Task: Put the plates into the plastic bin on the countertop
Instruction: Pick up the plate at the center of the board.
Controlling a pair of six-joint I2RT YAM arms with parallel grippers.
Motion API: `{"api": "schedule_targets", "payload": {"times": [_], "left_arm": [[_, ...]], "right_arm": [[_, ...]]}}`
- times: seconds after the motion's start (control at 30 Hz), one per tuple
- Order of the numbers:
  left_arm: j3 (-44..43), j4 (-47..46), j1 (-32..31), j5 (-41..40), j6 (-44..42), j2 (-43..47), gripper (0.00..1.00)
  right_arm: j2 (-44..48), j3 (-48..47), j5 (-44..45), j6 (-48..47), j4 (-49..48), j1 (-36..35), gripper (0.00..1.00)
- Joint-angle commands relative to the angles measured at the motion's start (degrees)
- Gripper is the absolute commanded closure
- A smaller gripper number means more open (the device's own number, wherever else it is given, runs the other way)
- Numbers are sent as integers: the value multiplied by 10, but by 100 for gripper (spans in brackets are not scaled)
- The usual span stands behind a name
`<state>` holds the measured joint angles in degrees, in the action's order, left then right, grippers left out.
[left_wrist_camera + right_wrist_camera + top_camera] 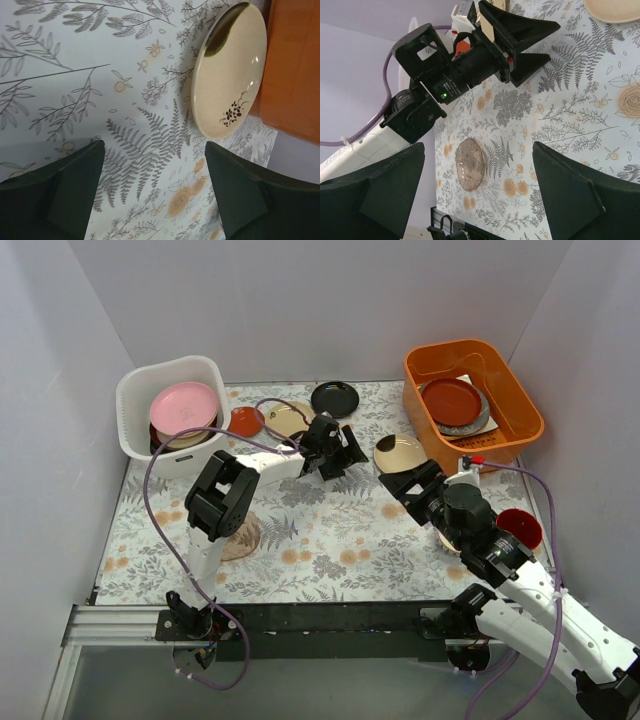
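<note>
LEFT: left gripper (154,146) spread wide, empty | RIGHT: right gripper (477,146) wide too, empty | PLATE: round cream glazed plate with dark sprig (227,75) lies flat, just beside orange plastic tub (520,400) | HANDLING: looks stiff, slick, chippable; pinch the raised rim | BIN: white translucent plastic bin (170,368) well apart from the tub

The scene is lit evenly and brightly from overhead, and only soft shadows are cast on the countertop (330,540) beneath the left arm (222,502). Small specular highlights are seen on the beige plate (227,75). In the wrist views the near fingers (70,195) are rendered dark, underexposed and slightly soft.
</note>
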<state>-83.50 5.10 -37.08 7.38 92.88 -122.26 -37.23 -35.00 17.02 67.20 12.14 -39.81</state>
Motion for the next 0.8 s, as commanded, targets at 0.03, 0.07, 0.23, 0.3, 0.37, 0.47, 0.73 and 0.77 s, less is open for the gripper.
{"api": "schedule_targets", "payload": {"times": [0.03, 0.07, 0.23, 0.3, 0.37, 0.47, 0.73, 0.77], "left_arm": [[-47, 24, -21, 11, 4, -46, 19], [-61, 27, -23, 11, 4, -50, 19], [-99, 39, -33, 14, 7, -90, 24], [-111, 42, -34, 20, 10, -100, 26], [-116, 40, -35, 31, 18, -115, 28], [-126, 40, -38, 33, 20, -130, 30], [-148, 40, -45, 41, 27, -163, 42], [-155, 43, -45, 44, 26, -167, 43]], "right_arm": [[-4, -28, 25, -19, 34, 4, 4], [-5, -28, 23, -19, 32, 5, 4], [-6, -29, 19, -22, 33, 7, 4], [-4, -29, 19, -24, 33, 9, 4], [-4, -30, 18, -26, 34, 11, 4], [-2, -31, 17, -29, 36, 13, 4], [-10, -31, -2, -33, 31, 24, 3], [-12, -31, -7, -33, 29, 27, 3]]}}
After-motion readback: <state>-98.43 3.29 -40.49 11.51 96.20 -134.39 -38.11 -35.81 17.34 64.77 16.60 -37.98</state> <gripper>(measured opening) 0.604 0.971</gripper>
